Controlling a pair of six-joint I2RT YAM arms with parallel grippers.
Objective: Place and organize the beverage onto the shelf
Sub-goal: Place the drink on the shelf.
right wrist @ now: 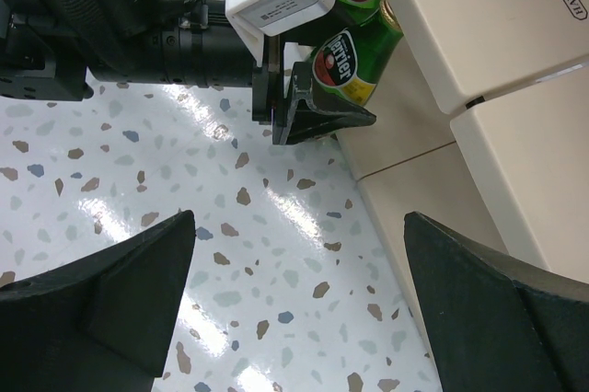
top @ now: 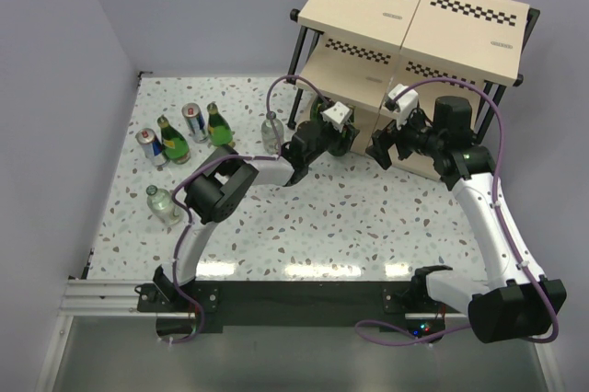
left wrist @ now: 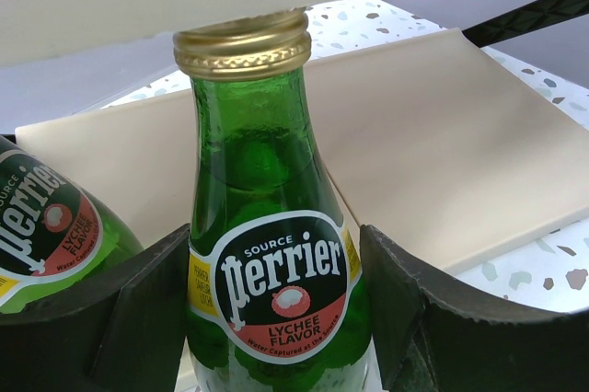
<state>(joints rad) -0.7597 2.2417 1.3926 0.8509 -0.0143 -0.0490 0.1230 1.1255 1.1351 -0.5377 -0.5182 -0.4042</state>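
Observation:
My left gripper (top: 331, 130) is shut on an upright green glass bottle (left wrist: 267, 226) with a yellow-red label, both fingers against its sides. The bottle is at the left front of the shelf (top: 414, 5), over the lowest board (left wrist: 442, 162), its gold cap just under the board above. A second green bottle (left wrist: 46, 226) stands close to its left on the same tier. My right gripper (top: 382, 148) hangs open over the speckled table beside the shelf's front, nothing between its fingers (right wrist: 110, 282). In the right wrist view the left gripper (right wrist: 317, 116) and its bottle (right wrist: 354, 56) show at the top.
On the table's left stand two blue-and-silver cans (top: 150, 145) (top: 194, 121), two green bottles (top: 172, 139) (top: 218, 125) and a clear bottle (top: 164, 205). Another clear bottle (top: 270, 132) stands just left of the left wrist. Purple walls close in the table.

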